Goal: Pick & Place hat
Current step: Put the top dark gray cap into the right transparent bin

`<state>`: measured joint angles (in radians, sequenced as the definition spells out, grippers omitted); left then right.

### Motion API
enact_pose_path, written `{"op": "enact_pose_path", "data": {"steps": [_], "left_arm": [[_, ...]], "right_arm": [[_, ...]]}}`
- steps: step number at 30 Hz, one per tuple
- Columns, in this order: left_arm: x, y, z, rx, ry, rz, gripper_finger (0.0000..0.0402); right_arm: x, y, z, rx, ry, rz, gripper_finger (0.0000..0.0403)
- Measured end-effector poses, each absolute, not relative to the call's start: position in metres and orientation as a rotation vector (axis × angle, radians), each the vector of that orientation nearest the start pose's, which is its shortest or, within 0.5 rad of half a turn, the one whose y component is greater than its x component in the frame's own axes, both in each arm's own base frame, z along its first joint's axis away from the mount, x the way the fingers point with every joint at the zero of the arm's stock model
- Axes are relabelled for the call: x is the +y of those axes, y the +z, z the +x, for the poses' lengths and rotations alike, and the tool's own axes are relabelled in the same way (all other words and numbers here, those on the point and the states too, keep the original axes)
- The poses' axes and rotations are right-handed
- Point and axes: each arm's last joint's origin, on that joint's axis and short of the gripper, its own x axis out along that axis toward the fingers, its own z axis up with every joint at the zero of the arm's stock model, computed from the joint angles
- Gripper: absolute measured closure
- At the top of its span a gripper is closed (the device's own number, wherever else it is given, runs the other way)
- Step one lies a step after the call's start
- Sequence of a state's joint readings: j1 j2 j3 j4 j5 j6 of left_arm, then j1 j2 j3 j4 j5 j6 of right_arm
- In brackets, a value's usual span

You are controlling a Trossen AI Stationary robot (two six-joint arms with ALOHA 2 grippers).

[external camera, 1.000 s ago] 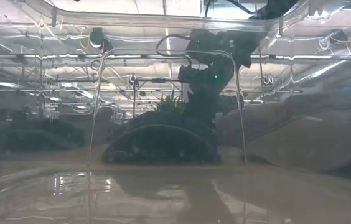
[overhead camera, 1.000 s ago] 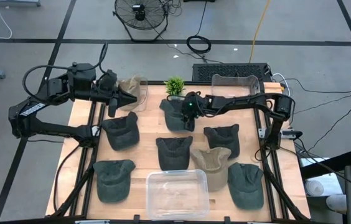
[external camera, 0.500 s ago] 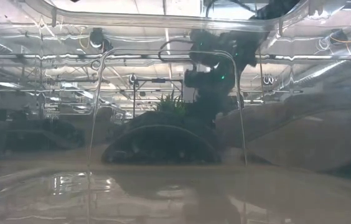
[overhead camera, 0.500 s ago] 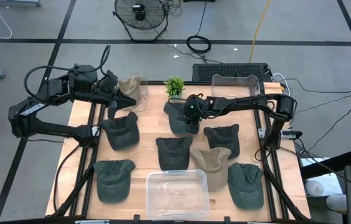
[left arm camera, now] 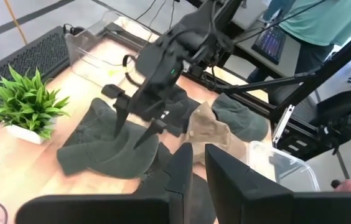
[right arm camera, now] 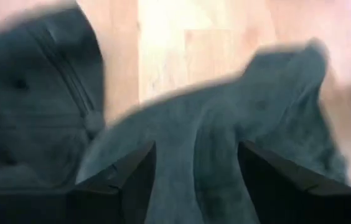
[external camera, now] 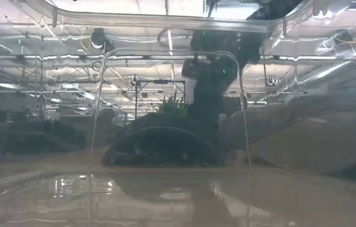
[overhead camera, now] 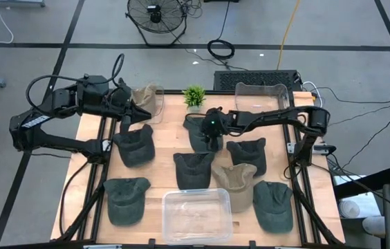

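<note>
Right gripper [overhead camera: 211, 136] now shifted a little toward the table's near edge over the dark cap [overhead camera: 200, 131] near the middle of the far edge, beside the small plant [overhead camera: 194, 95]; fingers spread wide and straddling the crumpled crown, not yet closed. Reads as the final alignment before the grasp. Left gripper [overhead camera: 140, 110] waiting near the far left corner, fingers narrow, holding nothing.
</note>
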<state>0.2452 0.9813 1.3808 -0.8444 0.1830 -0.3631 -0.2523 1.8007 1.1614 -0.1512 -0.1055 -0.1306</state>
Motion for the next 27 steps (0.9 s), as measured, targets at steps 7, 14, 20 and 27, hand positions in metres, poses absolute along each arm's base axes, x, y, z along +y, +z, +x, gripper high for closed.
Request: {"op": "enact_pose_path", "data": {"steps": [7,14,20,27], "left_arm": [[0.032,0.432,0.159,0.426,0.124,-0.489,0.0353],[0.03,0.432,0.16,0.433,0.105,-0.478,0.0353],[0.03,0.432,0.16,0.432,0.111,-0.482,0.0353],[0.031,0.432,0.16,0.417,0.148,-0.472,0.0353]], "right_arm": [[-0.096,0.182,0.369,0.839,-0.1,0.043,0.0179],[-0.097,0.181,0.364,0.886,-0.099,0.06,0.0211],[-0.096,0.181,0.363,0.9,-0.072,0.076,0.029],[-0.091,0.191,0.358,0.893,-0.022,0.095,0.0392]]}}
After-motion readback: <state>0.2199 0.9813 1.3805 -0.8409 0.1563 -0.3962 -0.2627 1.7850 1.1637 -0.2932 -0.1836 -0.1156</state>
